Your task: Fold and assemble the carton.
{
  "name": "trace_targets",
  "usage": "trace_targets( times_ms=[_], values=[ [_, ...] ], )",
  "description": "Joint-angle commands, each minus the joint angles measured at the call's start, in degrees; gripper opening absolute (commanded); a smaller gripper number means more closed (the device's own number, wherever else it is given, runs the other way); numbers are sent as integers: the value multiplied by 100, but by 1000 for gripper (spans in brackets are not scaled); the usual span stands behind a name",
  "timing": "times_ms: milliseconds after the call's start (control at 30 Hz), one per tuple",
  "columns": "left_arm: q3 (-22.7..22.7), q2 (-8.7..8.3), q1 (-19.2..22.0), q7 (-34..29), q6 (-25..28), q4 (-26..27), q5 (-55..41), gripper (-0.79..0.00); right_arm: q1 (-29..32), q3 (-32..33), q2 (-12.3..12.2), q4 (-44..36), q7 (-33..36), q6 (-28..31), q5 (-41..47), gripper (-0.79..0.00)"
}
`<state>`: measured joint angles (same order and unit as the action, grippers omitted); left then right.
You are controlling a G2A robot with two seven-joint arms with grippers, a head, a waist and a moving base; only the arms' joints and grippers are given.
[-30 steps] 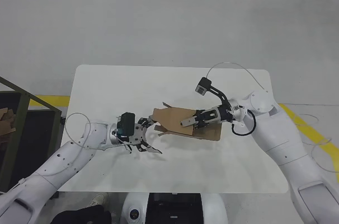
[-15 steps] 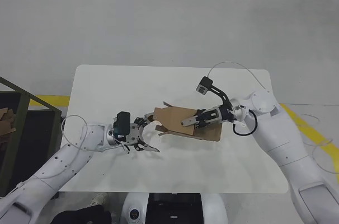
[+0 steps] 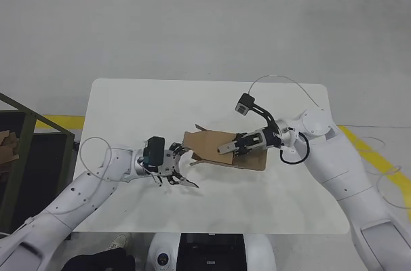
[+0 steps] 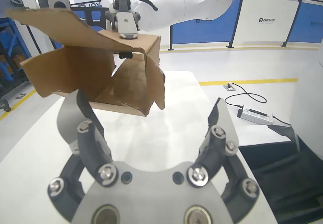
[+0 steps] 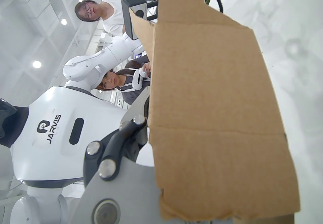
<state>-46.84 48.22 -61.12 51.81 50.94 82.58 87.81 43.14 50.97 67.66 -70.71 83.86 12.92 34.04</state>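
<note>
A brown carton, partly opened with loose flaps, is held tilted well above the white table near its middle. My right gripper is shut on the carton's top panel, one finger above and one inside, as the left wrist view shows it. In the right wrist view the carton hides one finger; the other finger lies against its edge. My left gripper stands open facing the carton's open end, one fingertip just under a hanging flap. From above, the left gripper sits left of the carton.
A dark green-framed bin holding flat cardboard stands off the table's left side. Bare table surface lies behind the carton and along the front edge.
My left gripper drew back slightly, then came right toward the carton's open end. The carton in the right gripper shifted a little to the left.
</note>
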Motion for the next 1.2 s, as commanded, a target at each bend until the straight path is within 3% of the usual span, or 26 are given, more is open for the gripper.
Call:
trace_targets(
  times_ms=[0, 167, 200, 267, 300, 333, 533, 600, 767, 967, 1167],
  values=[
    [2, 13, 19, 24, 9, 12, 28, 0, -2, -10, 7, 7, -6, 8, -2, -785],
    [43, 60, 68, 52, 20, -14, 61, 0, -9, -20, 19, 32, 14, 10, 6, -785],
    [55, 72, 81, 59, 24, -22, 60, -34, -8, -19, 21, 35, 16, 12, 6, -785],
    [76, 95, 109, 70, 42, -51, 48, -299, -5, -13, 22, 41, 25, 17, 4, -785],
    [86, 106, 123, 74, 45, -64, 46, -394, -4, -9, 22, 44, 30, 18, 3, -785],
    [95, 117, 133, 79, 55, -80, 35, -403, -2, -5, 22, 47, 35, 20, 2, -785],
    [105, 166, 171, 89, 63, -157, -12, -406, 10, 3, 27, 62, 63, 28, 10, -785],
    [101, 176, 174, 78, 74, -176, -25, -363, 11, 4, 31, 73, 68, 38, 13, -785],
    [79, 187, 161, 48, 105, -189, -76, -351, 8, -2, 40, 95, 89, 41, 19, -785],
    [26, 160, 108, 12, 141, -145, -215, -259, 23, 11, 44, 105, 109, 60, 23, -785],
    [-17, 108, 39, -109, 262, -128, -622, -274, 39, 24, 44, 69, 134, 57, 10, -785]
  ],
)
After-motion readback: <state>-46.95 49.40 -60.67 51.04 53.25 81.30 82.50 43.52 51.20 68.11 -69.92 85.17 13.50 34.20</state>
